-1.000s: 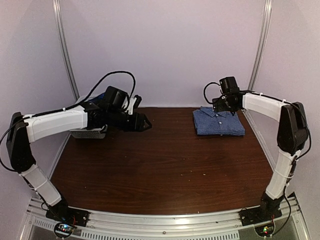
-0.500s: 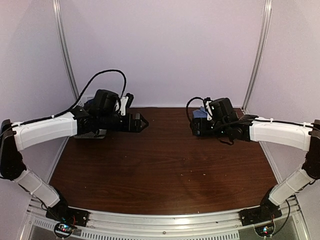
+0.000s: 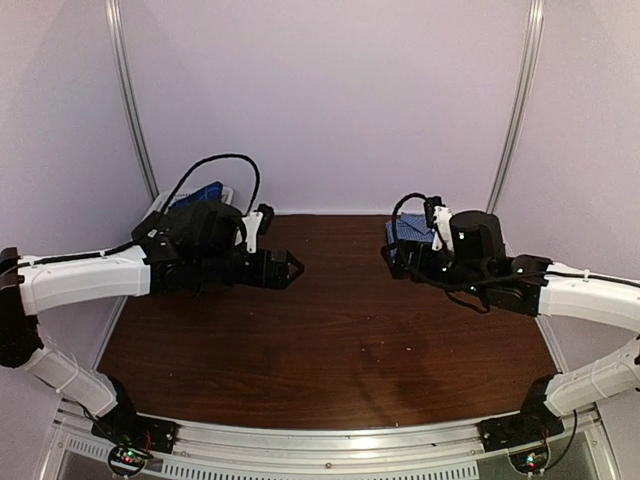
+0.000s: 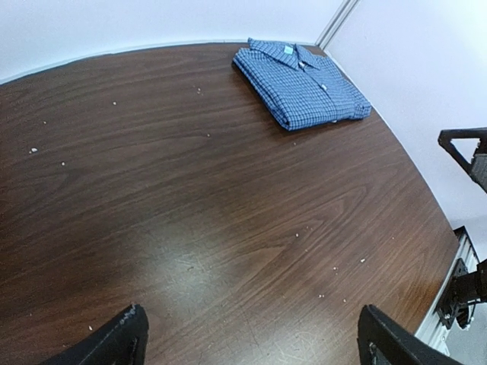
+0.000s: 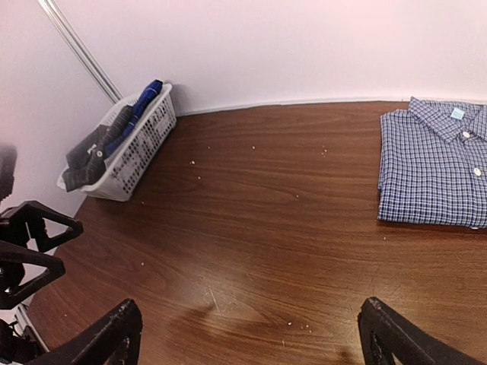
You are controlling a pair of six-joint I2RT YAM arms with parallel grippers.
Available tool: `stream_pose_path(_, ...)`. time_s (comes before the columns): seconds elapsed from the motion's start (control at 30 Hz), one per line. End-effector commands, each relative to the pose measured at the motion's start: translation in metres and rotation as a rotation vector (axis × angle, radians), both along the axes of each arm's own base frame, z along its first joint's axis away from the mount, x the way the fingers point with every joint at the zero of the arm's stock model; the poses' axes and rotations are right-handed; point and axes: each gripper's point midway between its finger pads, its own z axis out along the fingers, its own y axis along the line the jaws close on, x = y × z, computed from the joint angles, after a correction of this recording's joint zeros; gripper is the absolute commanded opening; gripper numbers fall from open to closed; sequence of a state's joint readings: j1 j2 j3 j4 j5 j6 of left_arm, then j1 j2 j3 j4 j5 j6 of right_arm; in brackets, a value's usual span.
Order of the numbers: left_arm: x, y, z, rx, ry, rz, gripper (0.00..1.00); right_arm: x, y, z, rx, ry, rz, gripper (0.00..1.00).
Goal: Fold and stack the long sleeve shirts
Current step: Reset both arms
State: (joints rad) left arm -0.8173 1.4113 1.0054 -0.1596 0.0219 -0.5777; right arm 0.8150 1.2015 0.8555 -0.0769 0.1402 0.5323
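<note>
A blue-and-white checked long sleeve shirt [image 5: 430, 171] lay folded, collar toward the back wall, at the far right corner of the brown table [image 3: 330, 340]. In the top view it was mostly hidden behind the right arm. Both arms hung over the table, touching no cloth. The left gripper [image 3: 290, 268] had its fingers spread wide and empty. The right gripper [image 5: 251, 327] was likewise wide apart with nothing between. A white lattice basket [image 5: 144, 152] holding dark and blue cloth sat at the far left corner.
</note>
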Motion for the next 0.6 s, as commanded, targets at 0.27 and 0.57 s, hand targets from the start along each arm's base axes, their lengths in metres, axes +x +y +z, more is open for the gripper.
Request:
stream_pose_path(0.27,0.015,0.013,0.062,-0.067,-0.177,0.084,0.98,-0.012,-0.024,0.024,0.075,-0.085,-0.055,1.00)
stream_pose_path(0.57,0.017,0.017,0.072,-0.051,-0.203,0.095,0.98,-0.007,-0.021,0.021,0.043,-0.080,-0.054,1.00)
